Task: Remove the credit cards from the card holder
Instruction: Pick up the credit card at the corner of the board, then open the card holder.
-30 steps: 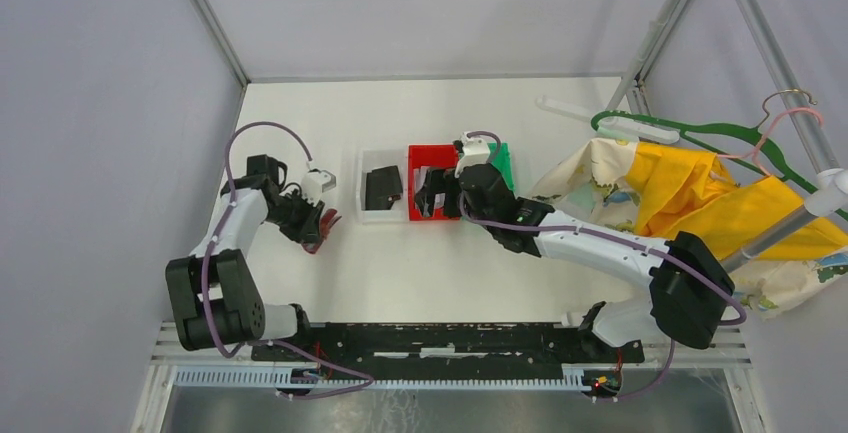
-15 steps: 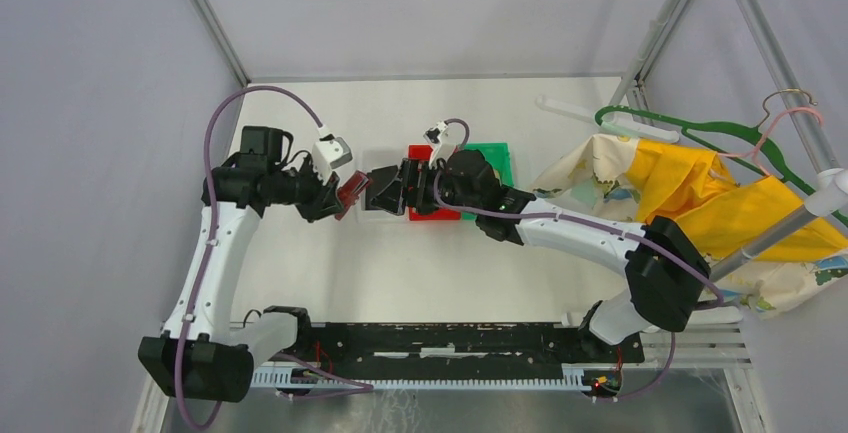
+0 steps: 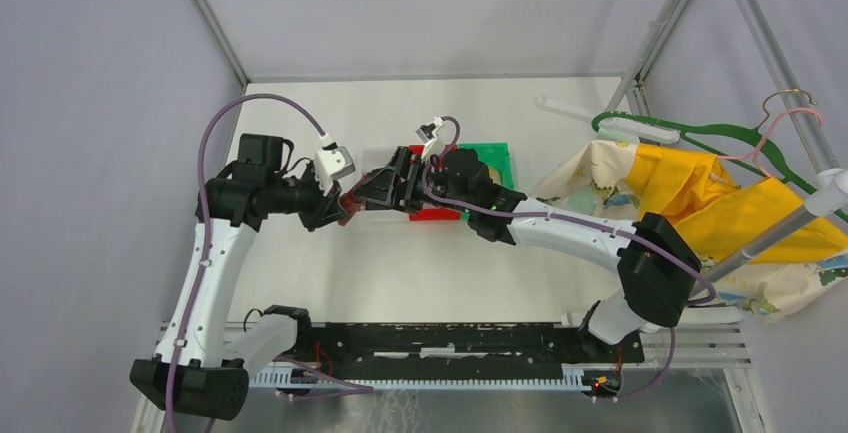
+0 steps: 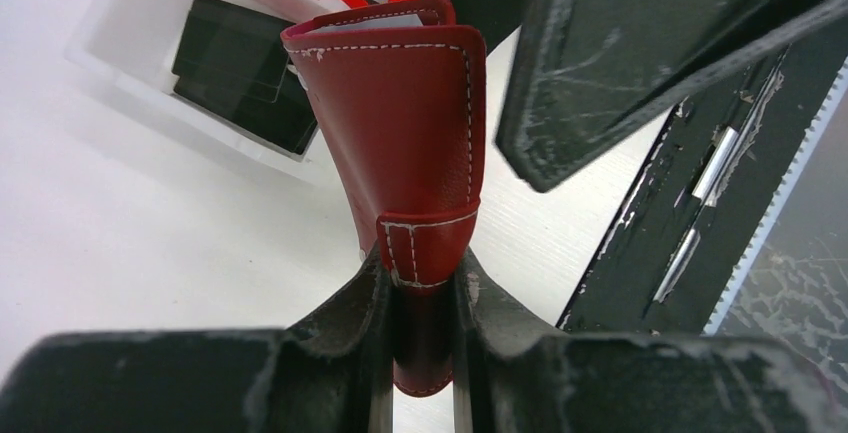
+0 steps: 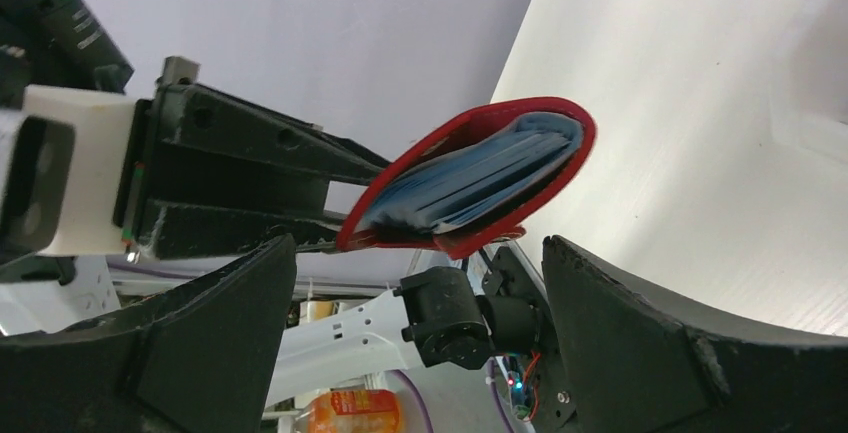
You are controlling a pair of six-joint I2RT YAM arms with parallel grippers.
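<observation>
My left gripper (image 3: 338, 205) is shut on the fold end of the red card holder (image 3: 350, 200) and holds it above the table. In the left wrist view the holder (image 4: 410, 123) stands up between the fingers (image 4: 345, 323). In the right wrist view its open end (image 5: 470, 178) shows pale blue-grey leaves (image 5: 490, 165). I cannot tell any credit cards apart inside it. My right gripper (image 3: 385, 188) is open and empty. Its jaws stand wide, just short of the holder's open end, in the right wrist view (image 5: 417, 253).
A clear bin (image 4: 120, 48) with a black wallet (image 4: 245, 73) sits under the grippers. A red bin (image 3: 437, 215) and a green bin (image 3: 497, 158) stand beside it. Yellow cloth (image 3: 690, 188) and hangers (image 3: 700, 135) fill the right side.
My left arm has lifted the card holder off the table at the left and carried it right. My right gripper has swung left from the red bin to face the holder's open end.
</observation>
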